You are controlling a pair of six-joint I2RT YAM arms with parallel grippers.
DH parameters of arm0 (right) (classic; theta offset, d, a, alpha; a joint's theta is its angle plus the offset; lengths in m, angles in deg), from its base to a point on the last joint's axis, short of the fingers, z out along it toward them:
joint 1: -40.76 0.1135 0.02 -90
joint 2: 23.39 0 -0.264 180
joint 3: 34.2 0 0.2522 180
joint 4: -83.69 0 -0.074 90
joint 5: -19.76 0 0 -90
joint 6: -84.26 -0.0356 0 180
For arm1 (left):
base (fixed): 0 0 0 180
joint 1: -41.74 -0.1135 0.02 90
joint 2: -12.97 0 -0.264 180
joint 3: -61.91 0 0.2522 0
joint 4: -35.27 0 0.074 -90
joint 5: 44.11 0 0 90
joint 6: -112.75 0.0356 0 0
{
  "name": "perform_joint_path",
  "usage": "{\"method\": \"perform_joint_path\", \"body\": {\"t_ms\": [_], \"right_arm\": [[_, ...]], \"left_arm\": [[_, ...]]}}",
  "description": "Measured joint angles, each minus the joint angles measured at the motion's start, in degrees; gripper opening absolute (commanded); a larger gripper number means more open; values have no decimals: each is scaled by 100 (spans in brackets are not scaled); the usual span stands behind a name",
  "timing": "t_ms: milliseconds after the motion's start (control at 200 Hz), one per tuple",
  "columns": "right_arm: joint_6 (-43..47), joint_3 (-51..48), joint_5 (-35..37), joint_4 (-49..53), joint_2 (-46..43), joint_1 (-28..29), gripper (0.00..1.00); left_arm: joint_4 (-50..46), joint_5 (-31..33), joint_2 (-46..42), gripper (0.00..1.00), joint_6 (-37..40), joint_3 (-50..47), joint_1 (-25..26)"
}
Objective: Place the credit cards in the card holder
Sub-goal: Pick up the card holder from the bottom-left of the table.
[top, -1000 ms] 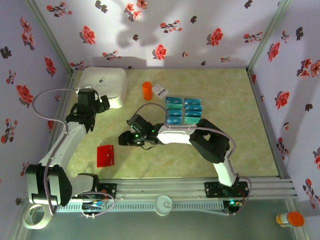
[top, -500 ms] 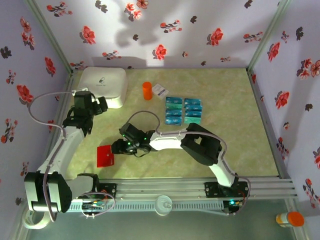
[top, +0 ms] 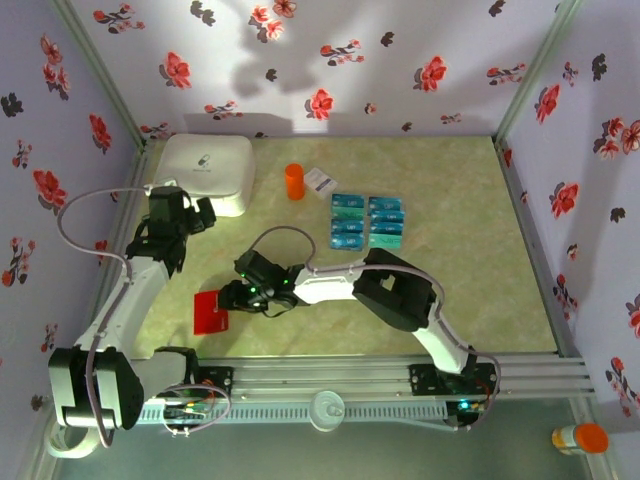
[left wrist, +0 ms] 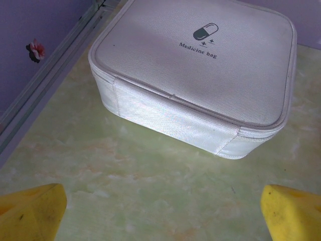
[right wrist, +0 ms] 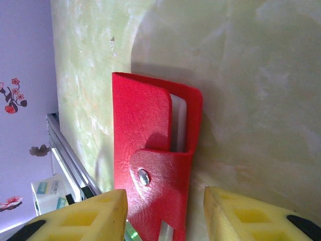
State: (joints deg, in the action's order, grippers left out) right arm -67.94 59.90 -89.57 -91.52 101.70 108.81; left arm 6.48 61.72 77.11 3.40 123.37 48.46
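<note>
Right end effector (right wrist: 164, 208) straddles red card holder (right wrist: 150, 135) on tabletop (right wrist: 241, 75)
Jaws parted, nothing gripped; best closed squarely across the snap flap (right wrist: 156, 183) so it cannot skid; credit cards (top: 366, 221) lie well away.

The green table (top: 480, 290) is occupied by a white bag (top: 208, 170) at its far-left corner, credit cards (top: 366, 221) at its centre, and a red card holder (top: 209, 312) by its near edge.

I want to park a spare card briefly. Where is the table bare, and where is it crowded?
Bare: the wide stretch between the credit cards and the right wall. Crowded: the near left, where the right end effector straddles the card holder, and the far left, with the medicine bag and orange cylinder.
</note>
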Motion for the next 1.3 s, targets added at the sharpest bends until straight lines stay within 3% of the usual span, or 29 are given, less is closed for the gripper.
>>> {"method": "perform_joint_path", "body": {"t_ms": [290, 685, 840, 1020, 1305], "right_arm": [[-9, 284, -22, -11, 236, 22, 44], [-195, 363, -107, -118, 391, 22, 36], [-282, 365, -129, -232, 459, 22, 25], [-343, 374, -199, -378, 577, 20, 0], [-516, -146, -365, -1019, 407, -190, 0]], "left_arm": [[44, 0, -4, 100, 2, -22, 0], [127, -2, -4, 100, 20, -63, 0], [133, 0, -4, 100, 20, -66, 0], [173, 0, -4, 100, 20, -96, 0], [162, -190, -4, 100, -4, -94, 0]]}}
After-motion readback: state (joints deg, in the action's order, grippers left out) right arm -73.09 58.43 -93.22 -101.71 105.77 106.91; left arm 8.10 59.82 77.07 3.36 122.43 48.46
